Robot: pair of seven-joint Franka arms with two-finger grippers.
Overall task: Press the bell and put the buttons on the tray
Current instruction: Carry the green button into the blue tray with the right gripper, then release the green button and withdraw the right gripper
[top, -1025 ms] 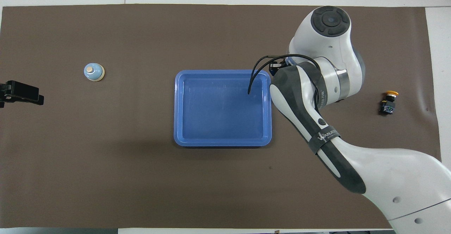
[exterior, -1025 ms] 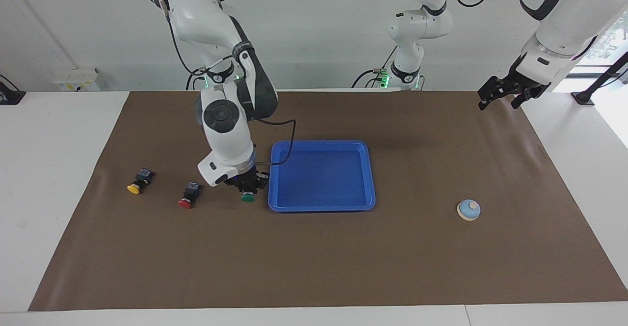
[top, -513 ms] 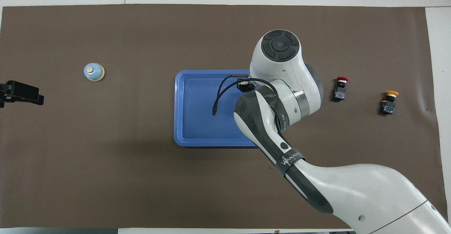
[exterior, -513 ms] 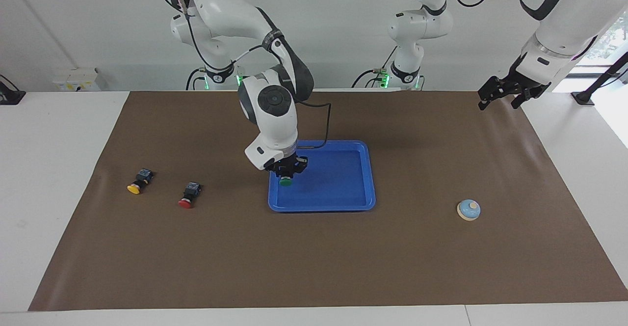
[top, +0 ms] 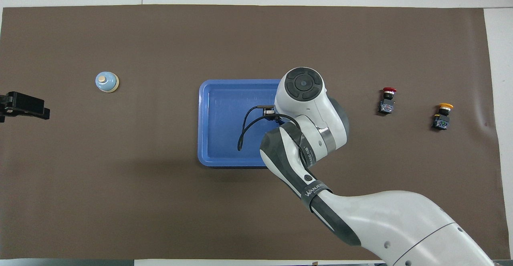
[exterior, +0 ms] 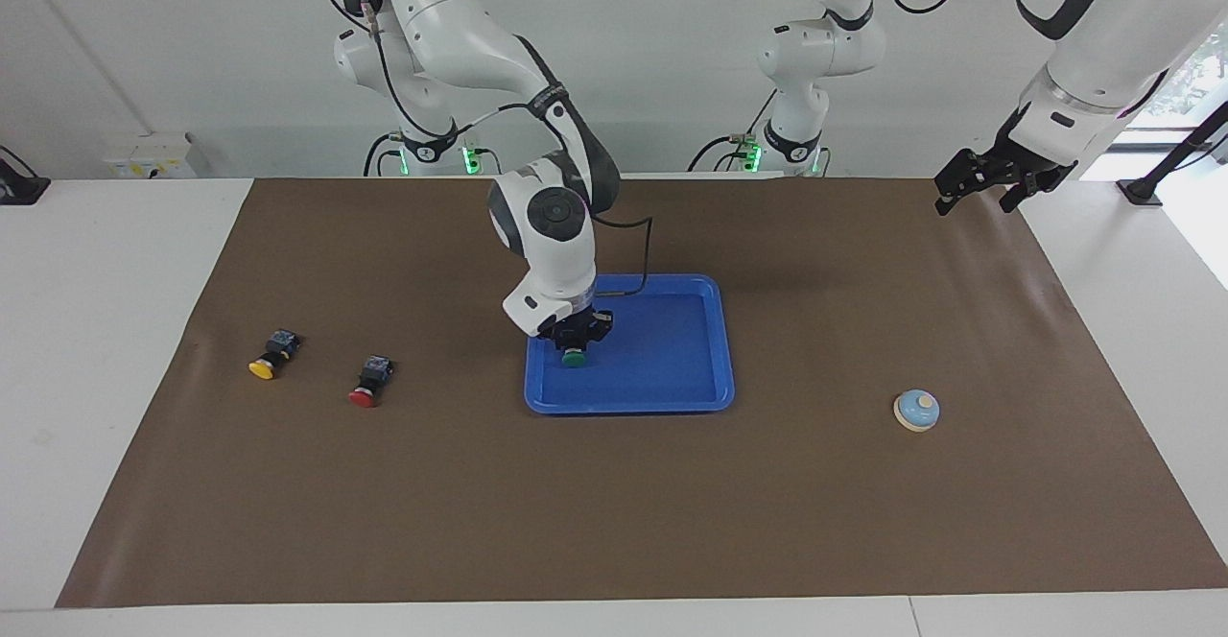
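My right gripper (exterior: 574, 342) is shut on the green button (exterior: 573, 359) and holds it low over the blue tray (exterior: 672, 397), at the tray's end toward the right arm. In the overhead view the right arm's wrist hides that button; the tray (top: 218, 121) shows beside it. The red button (exterior: 368, 381) (top: 387, 99) and the yellow button (exterior: 270, 354) (top: 442, 115) lie on the mat toward the right arm's end. The light blue bell (exterior: 916, 410) (top: 106, 82) stands toward the left arm's end. My left gripper (exterior: 988, 184) (top: 24, 106) waits, open, raised at that end.
A brown mat (exterior: 614, 522) covers most of the white table. The left arm's base (exterior: 796, 138) stands at the robots' edge. A black cable (top: 244, 131) loops from the right wrist over the tray.
The right arm has carried the green button from the mat beside the tray to over the tray's inside, and lowered it. The left arm has not moved.
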